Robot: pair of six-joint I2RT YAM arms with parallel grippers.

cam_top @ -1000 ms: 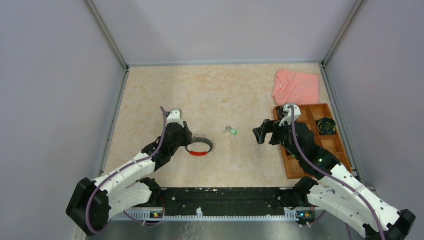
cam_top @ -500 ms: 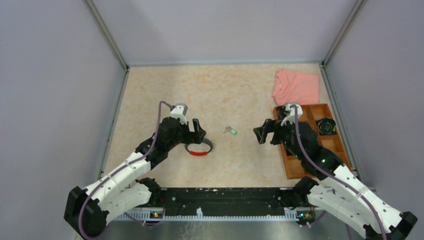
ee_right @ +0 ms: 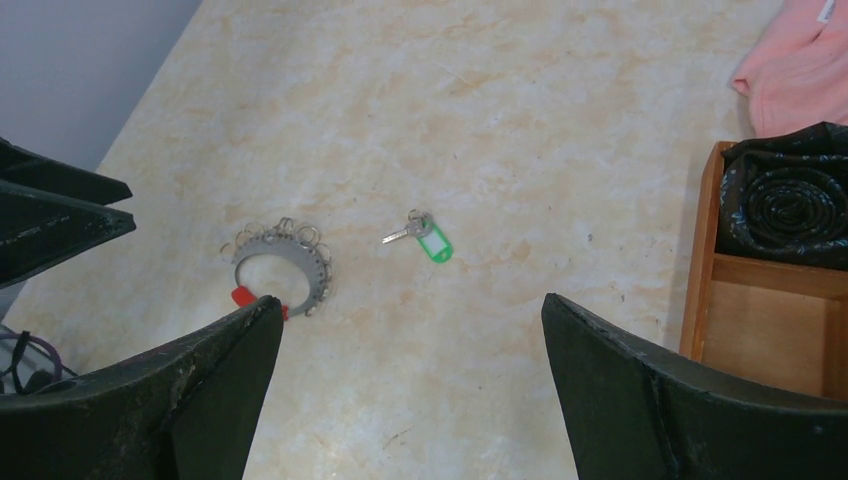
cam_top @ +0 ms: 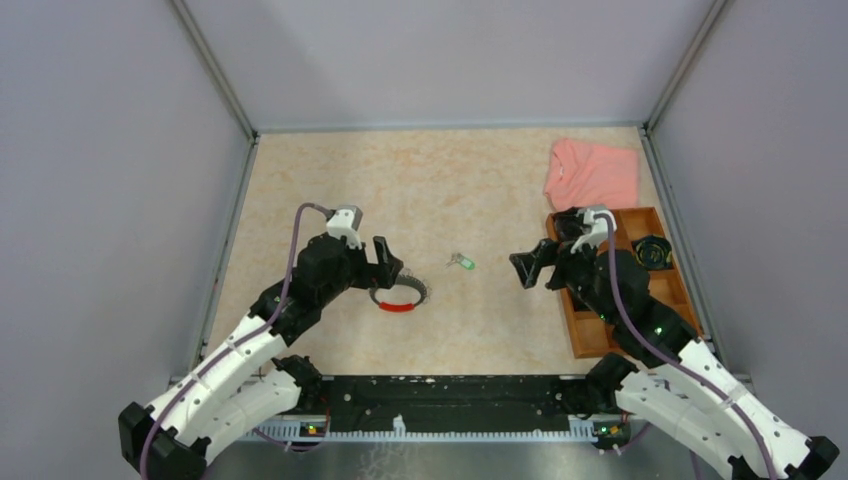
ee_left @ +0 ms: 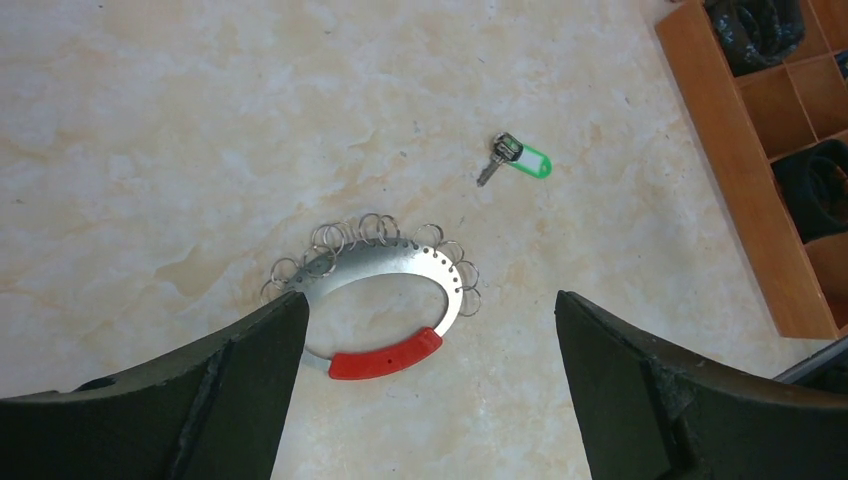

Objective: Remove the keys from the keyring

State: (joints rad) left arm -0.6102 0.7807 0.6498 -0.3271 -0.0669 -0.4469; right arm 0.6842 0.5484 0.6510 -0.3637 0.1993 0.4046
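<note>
Top external view: the keyring (cam_top: 400,296) is seen flat on the surface (cam_top: 450,180), just beside the spread left end effector (ee_left: 430,305), and a green-headed key (cam_top: 462,263) is laid apart from it, between both end effectors. The right end effector (ee_right: 410,302) is also spread, near a wooden tray (cam_top: 583,335) holding black coiled bundles (cam_top: 651,252).

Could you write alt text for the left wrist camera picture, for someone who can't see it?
A metal keyring with a red sleeve lies on a marbled table, framed by the open tool's two dark fingers. A key with a green tag lies apart beyond it, near a wooden tray.
</note>
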